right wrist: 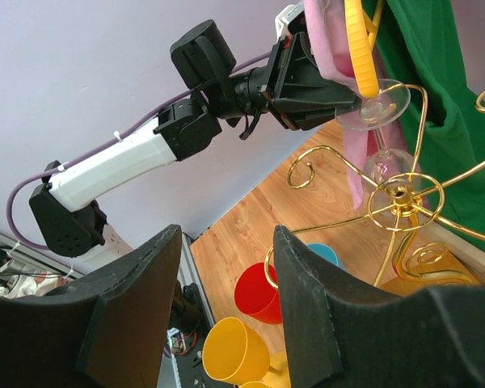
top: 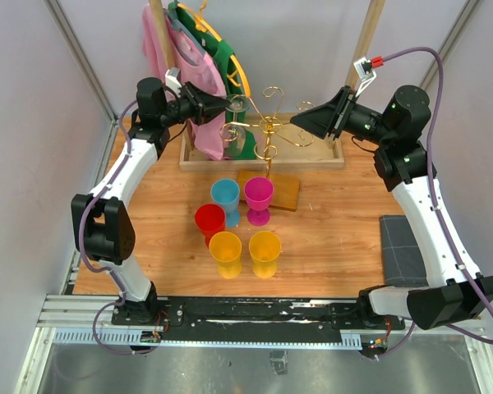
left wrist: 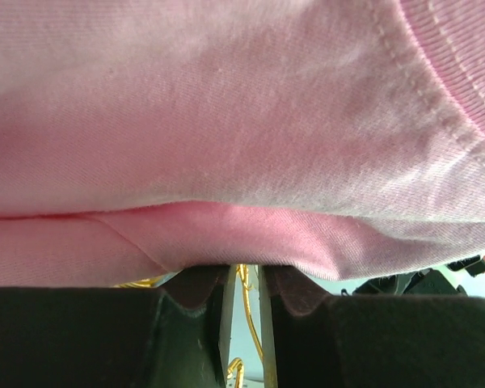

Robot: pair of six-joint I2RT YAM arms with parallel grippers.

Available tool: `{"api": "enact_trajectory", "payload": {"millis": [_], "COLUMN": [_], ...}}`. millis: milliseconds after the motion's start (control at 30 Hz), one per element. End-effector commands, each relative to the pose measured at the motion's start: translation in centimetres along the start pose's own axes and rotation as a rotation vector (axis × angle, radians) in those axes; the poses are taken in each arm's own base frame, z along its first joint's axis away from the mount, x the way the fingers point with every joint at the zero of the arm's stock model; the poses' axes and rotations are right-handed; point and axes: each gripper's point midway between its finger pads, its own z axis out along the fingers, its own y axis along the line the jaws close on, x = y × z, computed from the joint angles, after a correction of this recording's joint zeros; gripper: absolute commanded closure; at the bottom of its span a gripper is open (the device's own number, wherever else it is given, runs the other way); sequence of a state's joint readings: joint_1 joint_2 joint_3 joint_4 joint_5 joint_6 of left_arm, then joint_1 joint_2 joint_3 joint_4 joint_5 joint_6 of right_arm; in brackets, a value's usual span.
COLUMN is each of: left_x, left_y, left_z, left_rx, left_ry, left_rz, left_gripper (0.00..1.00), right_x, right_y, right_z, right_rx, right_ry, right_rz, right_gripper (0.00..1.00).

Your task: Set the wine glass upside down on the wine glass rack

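Observation:
A clear wine glass (top: 237,115) hangs upside down at the left curled arm of the gold wine glass rack (top: 269,135), which stands on a small wooden base (top: 281,190). In the right wrist view its foot (right wrist: 376,103) is on top and its bowl (right wrist: 388,166) sits just above the gold hub. My left gripper (top: 227,106) is nearly closed beside the glass's foot; the left wrist view shows its jaws nearly together (left wrist: 244,275) under pink cloth. My right gripper (top: 308,121) is open and empty, just right of the rack, and its fingers (right wrist: 153,275) frame the cups.
A pink garment (top: 199,74) and a green one (top: 230,66) hang on a wooden rail behind the rack, over a wooden tray (top: 329,160). Blue (top: 225,195), magenta (top: 259,195), red (top: 209,222) and two yellow cups (top: 245,250) stand in front. A dark mat (top: 404,246) lies right.

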State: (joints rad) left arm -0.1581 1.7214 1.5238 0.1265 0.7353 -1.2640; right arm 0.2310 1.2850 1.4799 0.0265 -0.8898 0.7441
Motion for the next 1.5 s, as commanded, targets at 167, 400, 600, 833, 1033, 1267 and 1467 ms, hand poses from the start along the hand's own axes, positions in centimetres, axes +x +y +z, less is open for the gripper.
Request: {"api": "enact_trajectory", "payload": {"millis": [167, 400, 600, 833, 1033, 1267, 1467], "left_x": [0.2, 1.2, 1.7, 1.7, 1.6, 1.7, 3.7], "left_y": [-1.0, -2.3, -3.4, -3.9, -3.4, -2.6, 1.7], "left_z": [-0.4, -1.8, -3.2, -4.6, -7.1, -11.9, -15.2], "left_rx": [0.042, 0.063, 0.044, 0.018, -0.033, -0.169, -0.353], "left_ry": [0.021, 0.022, 0.001, -0.026, -0.085, -0.194, -0.207], "left_rz": [0.05, 0.089, 0.151, 0.182, 0.228, 0.376, 0.457], "left_gripper": [0.71, 0.6, 0.52, 0.5, 0.51, 0.52, 0.52], "right_x": [-0.7, -0.5, -0.2, 0.0, 0.4, 0.6, 1.8], "right_y": [0.4, 0.0, -0.3, -0.3, -0.5, -0.7, -1.5], "right_z": [-0.2, -0.1, -0.1, -0.1, -0.2, -0.3, -0.7], "right_rx": [-0.018, -0.013, -0.011, -0.014, -0.008, 0.004, 0.038], "right_ry": [-0.017, -0.011, -0.008, -0.008, -0.003, 0.0, 0.019], "right_rz": [-0.03, -0.023, -0.015, -0.009, -0.001, 0.005, 0.02], "right_gripper": [0.49, 0.47, 0.44, 0.44, 0.43, 0.42, 0.42]}}
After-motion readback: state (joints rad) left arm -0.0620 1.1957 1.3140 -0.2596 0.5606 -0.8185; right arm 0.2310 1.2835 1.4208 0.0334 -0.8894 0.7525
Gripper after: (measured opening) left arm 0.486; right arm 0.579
